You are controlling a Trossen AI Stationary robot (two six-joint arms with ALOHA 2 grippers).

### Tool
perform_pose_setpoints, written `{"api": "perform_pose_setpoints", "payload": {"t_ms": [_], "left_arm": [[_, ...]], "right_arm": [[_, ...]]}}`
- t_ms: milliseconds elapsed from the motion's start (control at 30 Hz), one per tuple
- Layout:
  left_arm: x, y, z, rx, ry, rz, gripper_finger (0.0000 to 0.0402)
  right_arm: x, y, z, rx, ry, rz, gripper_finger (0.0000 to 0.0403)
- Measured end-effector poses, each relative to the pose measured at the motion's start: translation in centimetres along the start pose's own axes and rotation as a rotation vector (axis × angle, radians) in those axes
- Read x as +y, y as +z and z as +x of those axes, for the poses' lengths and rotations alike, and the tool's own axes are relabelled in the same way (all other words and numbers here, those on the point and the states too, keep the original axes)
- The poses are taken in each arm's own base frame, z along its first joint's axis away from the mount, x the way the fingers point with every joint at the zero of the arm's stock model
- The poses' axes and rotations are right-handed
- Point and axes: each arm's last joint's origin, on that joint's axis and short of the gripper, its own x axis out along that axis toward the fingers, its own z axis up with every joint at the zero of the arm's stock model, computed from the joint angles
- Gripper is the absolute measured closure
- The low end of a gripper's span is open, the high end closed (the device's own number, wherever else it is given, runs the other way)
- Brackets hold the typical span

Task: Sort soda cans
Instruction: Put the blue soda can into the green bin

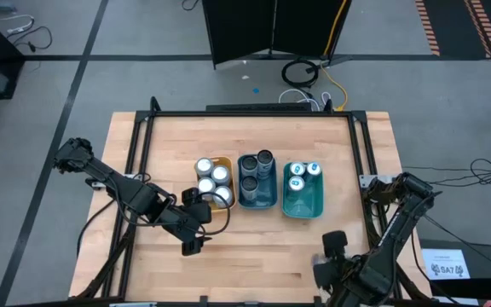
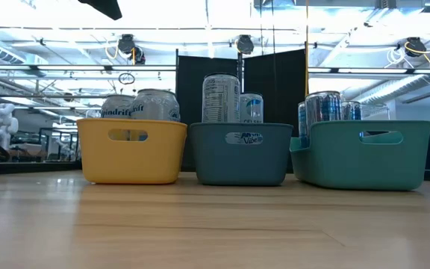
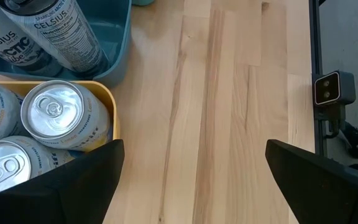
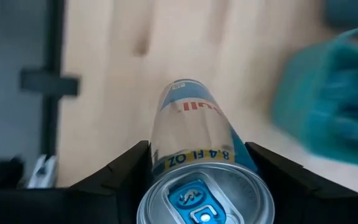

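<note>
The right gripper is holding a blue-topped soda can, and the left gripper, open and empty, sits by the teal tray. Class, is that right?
Not quite. The left gripper is open and empty, but it sits by the yellow tray, not the teal tray, as the high view shows. The right gripper does hold the blue-topped soda can, seen in the right wrist view.

Three trays stand side by side mid-tabletop (image 1: 254,247), each holding cans: left tray (image 1: 224,162), middle tray (image 1: 257,201), right tray (image 1: 303,207). Right tool (image 4: 199,155) holds a can (image 4: 194,155) near the front edge.
</note>
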Motion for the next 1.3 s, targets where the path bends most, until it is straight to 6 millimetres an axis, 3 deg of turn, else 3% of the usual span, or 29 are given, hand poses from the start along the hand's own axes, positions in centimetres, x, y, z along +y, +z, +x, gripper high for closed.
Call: {"api": "perform_pose_setpoints", "payload": {"t_ms": [267, 467, 767, 900, 1000, 1167, 1300], "left_arm": [[0.0, 0.0, 0.0, 0.001, 0.000, 0.037, 0.0002], [0.0, 0.0, 0.0, 0.001, 0.000, 0.087, 0.0002], [0.0, 0.0, 0.0, 0.003, 0.002, 0.089, 0.0002], [0.1, -0.1, 0.0, 0.014, 0.008, 0.092, 0.0002], [0.1, -0.1, 0.0, 0.015, 0.008, 0.099, 0.0002], [0.1, -0.1, 0.0, 0.015, 0.007, 0.242, 0.0002], [0.1, -0.1, 0.0, 0.010, 0.016, 0.275, 0.0002]], "right_arm": [[-3.1, 2.3, -3.1, -0.172, -0.104, 0.092, 0.0179], [-6.7, 4.7, -2.6, -0.172, -0.145, 0.226, 0.0178], [-13.3, 6.9, -2.0, -0.057, -0.026, 0.458, 0.0178], [-15.7, 5.8, -3.5, -0.097, -0.002, 0.497, 0.0178], [-17.3, 3.6, -3.9, -0.091, 0.000, 0.556, 0.0178], [-19.4, -0.5, -3.0, -0.007, 0.043, 0.692, 0.0178], [-20.6, -2.2, -2.3, -0.016, 0.053, 0.783, 0.0175]]}}
